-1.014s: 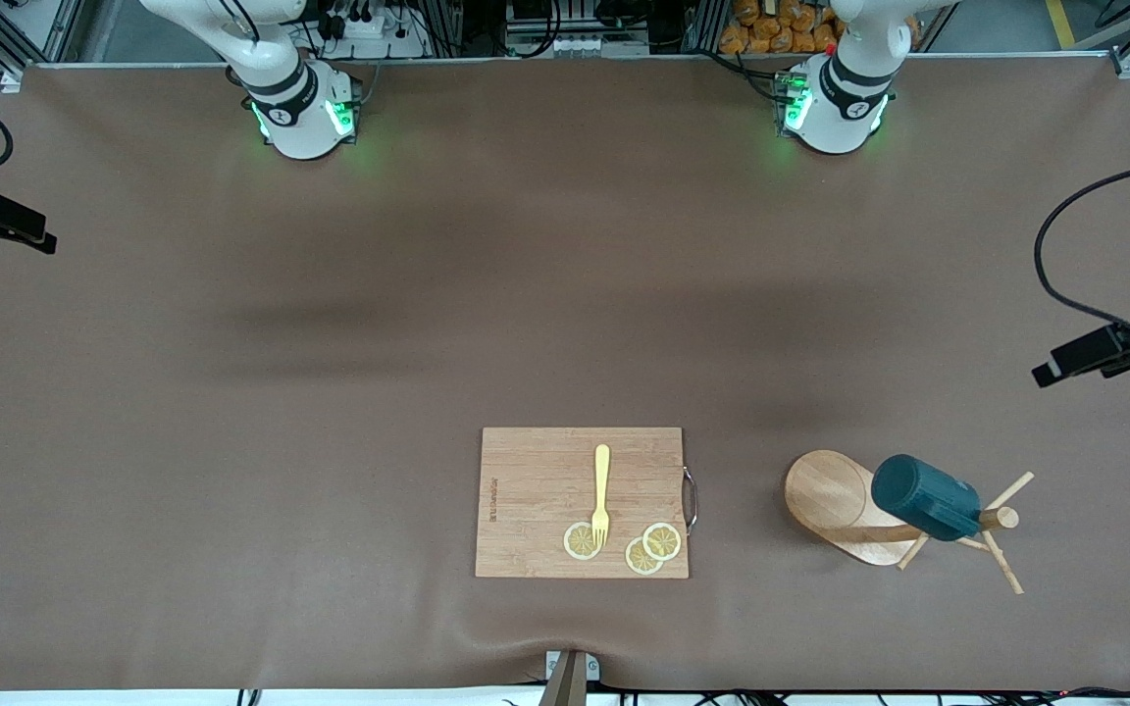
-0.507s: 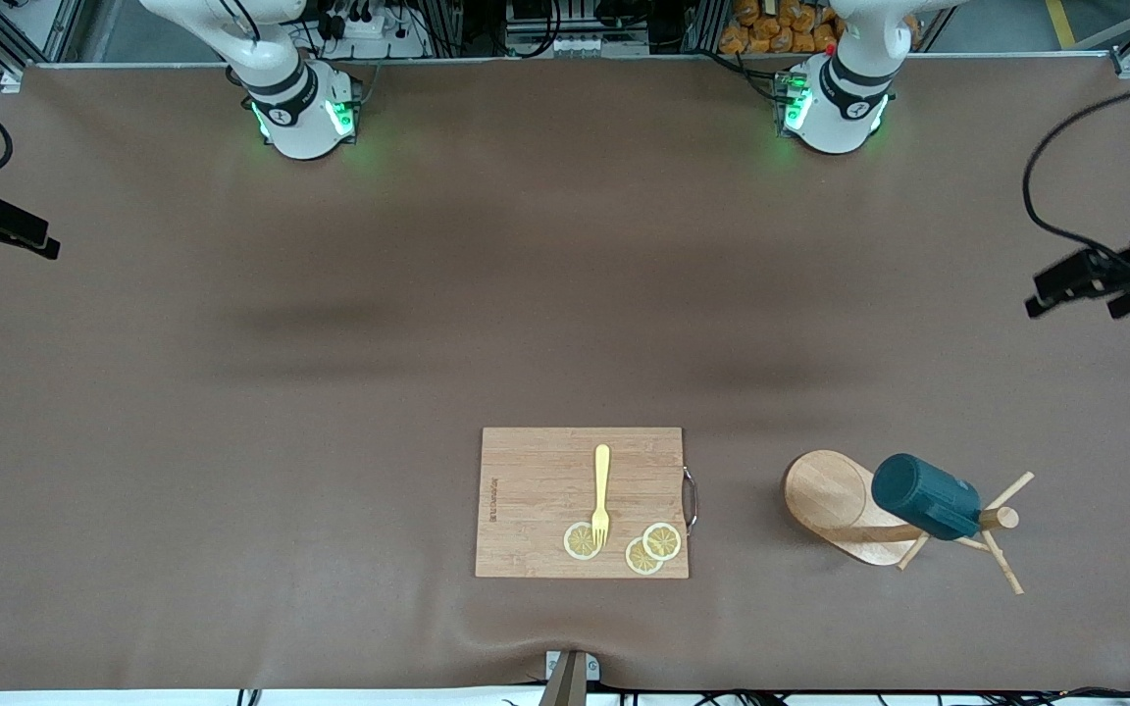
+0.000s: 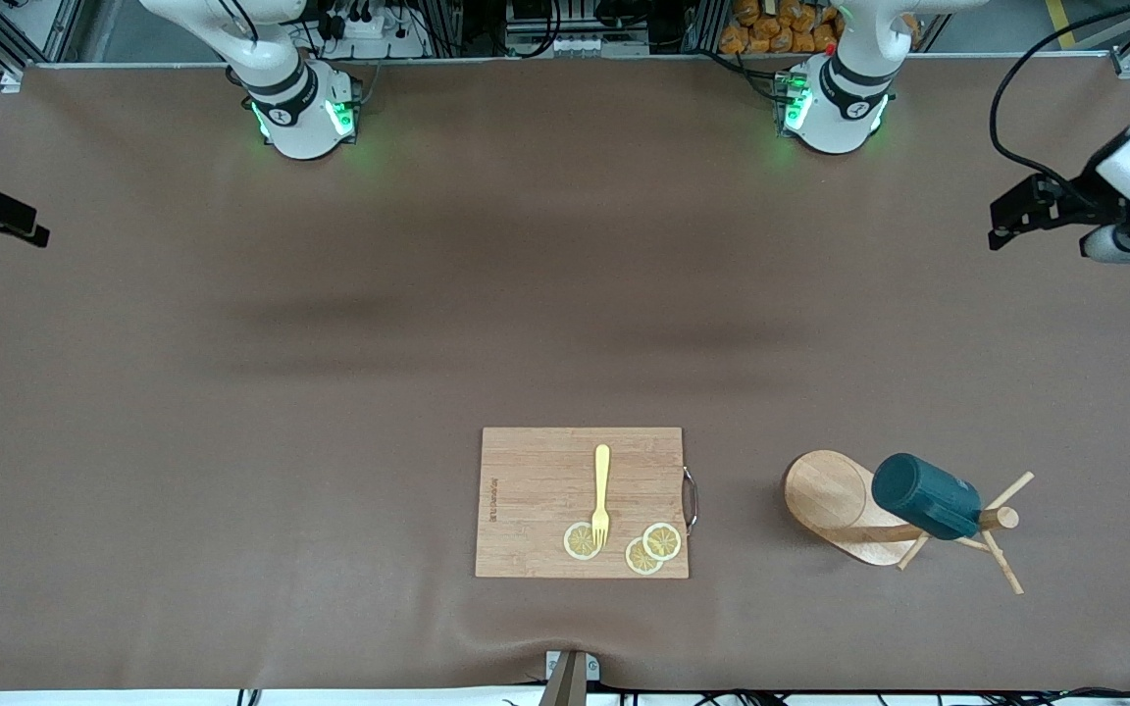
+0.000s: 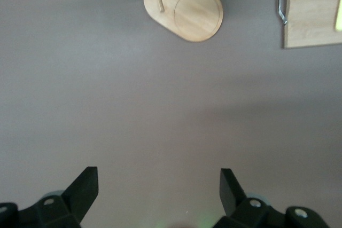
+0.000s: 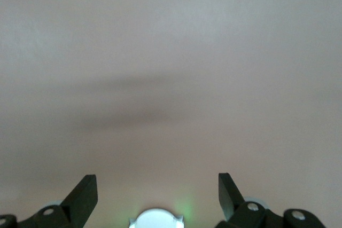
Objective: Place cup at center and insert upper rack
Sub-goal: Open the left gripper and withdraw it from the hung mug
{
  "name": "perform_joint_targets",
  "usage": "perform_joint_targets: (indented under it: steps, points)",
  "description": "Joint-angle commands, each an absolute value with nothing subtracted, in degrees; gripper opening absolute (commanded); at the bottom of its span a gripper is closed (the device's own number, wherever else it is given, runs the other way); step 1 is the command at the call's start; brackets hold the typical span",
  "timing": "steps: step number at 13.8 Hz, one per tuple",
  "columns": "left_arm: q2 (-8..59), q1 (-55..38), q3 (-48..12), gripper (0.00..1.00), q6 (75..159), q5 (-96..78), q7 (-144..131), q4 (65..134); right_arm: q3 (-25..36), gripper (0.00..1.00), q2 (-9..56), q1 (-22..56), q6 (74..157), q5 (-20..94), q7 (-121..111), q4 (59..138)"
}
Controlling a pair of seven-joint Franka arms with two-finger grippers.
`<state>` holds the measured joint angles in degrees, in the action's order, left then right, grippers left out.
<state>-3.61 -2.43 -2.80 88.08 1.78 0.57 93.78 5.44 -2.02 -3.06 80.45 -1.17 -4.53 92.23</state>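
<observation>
The left gripper hung in the air over bare table at the left arm's end, close to the table's side edge, its wrist body showing white at the border of the front view; its fingers stood spread wide apart with nothing between them. The right gripper was up over bare mat at the right arm's end, also splayed wide and empty, with only a dark part of it showing at the edge of the front view. The upper rack stood upright toward the left arm's end of the table, near the edge closest to the front camera, its oval base flat and its post pointing up with the thin pegs splayed out. The cup hung on the post near the pegs, lying sideways, touching the rack. The cutting board lay just beside the rack toward the table's middle, carrying a yellow fork and three lemon slices. A broad stretch of bare brown table lay between the bases and these things.
</observation>
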Motion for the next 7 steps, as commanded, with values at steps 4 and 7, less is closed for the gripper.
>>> perform_joint_targets:
  steps: [4,7]
  points:
    - [-6.15,-3.34,-3.6,1.0,85.79,2.9,-2.9,93.34,5.18,1.0,-1.14,-2.72,82.7,-0.88,-3.96,89.56]
    - [-5.8,-2.64,-3.26,1.0,85.96,1.94,-2.99,92.29,5.19,1.0,-1.14,-2.73,82.97,-0.88,-3.87,89.56]
